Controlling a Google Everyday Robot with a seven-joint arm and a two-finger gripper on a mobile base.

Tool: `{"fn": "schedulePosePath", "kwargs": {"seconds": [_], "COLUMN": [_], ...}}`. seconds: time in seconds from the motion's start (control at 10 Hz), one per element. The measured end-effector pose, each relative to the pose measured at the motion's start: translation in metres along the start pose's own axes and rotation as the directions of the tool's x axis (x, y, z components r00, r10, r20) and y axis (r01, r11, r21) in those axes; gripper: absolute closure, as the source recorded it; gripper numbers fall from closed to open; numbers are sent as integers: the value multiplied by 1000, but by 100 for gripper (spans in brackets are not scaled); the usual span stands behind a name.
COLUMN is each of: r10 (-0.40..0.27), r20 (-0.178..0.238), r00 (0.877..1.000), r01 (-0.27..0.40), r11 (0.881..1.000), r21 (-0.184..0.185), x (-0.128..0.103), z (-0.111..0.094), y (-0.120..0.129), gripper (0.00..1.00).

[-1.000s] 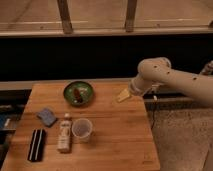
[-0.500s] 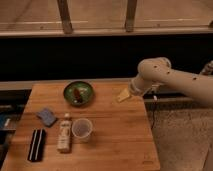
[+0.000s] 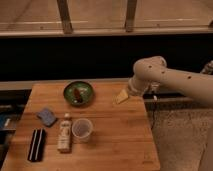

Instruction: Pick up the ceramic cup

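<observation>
The ceramic cup (image 3: 82, 129) is a small pale handleless cup with a wide round rim, standing upright on the wooden table (image 3: 120, 145) left of centre. A white labelled bottle (image 3: 64, 132) stands right beside it on its left. My gripper (image 3: 122, 97) hangs over the table's far right edge, well to the right of and beyond the cup, at the end of the white arm (image 3: 170, 80) that reaches in from the right. It holds nothing that I can see.
A green bowl (image 3: 78, 93) with something dark in it sits at the back of the table. A blue sponge (image 3: 47, 116) and a black flat object (image 3: 36, 144) lie at the left. A dark ledge and window rail run behind the table.
</observation>
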Motion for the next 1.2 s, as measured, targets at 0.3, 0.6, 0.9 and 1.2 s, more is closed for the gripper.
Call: {"fn": "schedulePosePath", "kwargs": {"seconds": [0.3, 0.6, 0.9, 1.2], "r10": [-26, -84, -141, -196], "r20": [-29, -61, -90, -127], "r00": [999, 995, 986, 972], "r01": [26, 80, 128, 172], "r11": [1000, 994, 983, 970], "r21": [-14, -75, -129, -173], "x": [20, 10, 3, 7], "z": [1, 19, 38, 50], "y": [35, 76, 106, 131], "gripper": [20, 20, 20, 20]}}
